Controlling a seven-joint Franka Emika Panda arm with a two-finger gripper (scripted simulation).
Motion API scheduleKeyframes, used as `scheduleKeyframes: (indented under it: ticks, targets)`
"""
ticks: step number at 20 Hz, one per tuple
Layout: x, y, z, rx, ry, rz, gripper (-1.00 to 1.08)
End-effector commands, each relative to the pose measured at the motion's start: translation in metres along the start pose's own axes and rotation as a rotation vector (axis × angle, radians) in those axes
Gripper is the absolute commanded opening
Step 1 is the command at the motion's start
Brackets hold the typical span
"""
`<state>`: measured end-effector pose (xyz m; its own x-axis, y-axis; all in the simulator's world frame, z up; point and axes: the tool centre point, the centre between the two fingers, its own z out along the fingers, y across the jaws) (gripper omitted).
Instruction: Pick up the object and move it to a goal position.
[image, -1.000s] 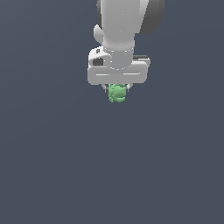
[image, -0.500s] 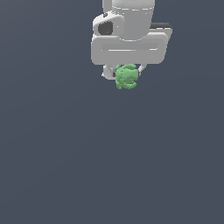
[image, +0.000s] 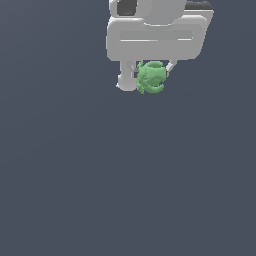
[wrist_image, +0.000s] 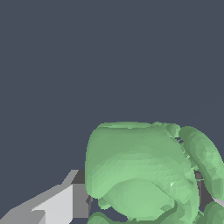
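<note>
The object (image: 151, 77), a small bright green lumpy blob, hangs under the white hand near the top of the exterior view. My gripper (image: 148, 79) is shut on it, with one white finger (image: 127, 76) on its left side in that view and the other finger mostly hidden behind it. In the wrist view the object (wrist_image: 144, 175) fills much of the picture, pressed against a pale grey finger (wrist_image: 57, 203). The object is lifted well above the dark floor.
A plain dark grey-blue floor (image: 125, 190) spreads through both views with nothing else on it.
The hand has come up towards the exterior camera with the object in it, looming larger and shifting to that view's right. The grip stayed closed.
</note>
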<state>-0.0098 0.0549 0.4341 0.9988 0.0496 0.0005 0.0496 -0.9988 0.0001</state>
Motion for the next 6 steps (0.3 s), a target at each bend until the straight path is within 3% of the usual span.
scheduleKeyframes:
  ticks: [1, 6]
  targets:
    - [0.0014, -0.001, -0.0039, 0.0, 0.0, 0.0, -1.0]
    - [0.0022, -0.0011, -0.0045, 0.0, 0.0, 0.0, -1.0]
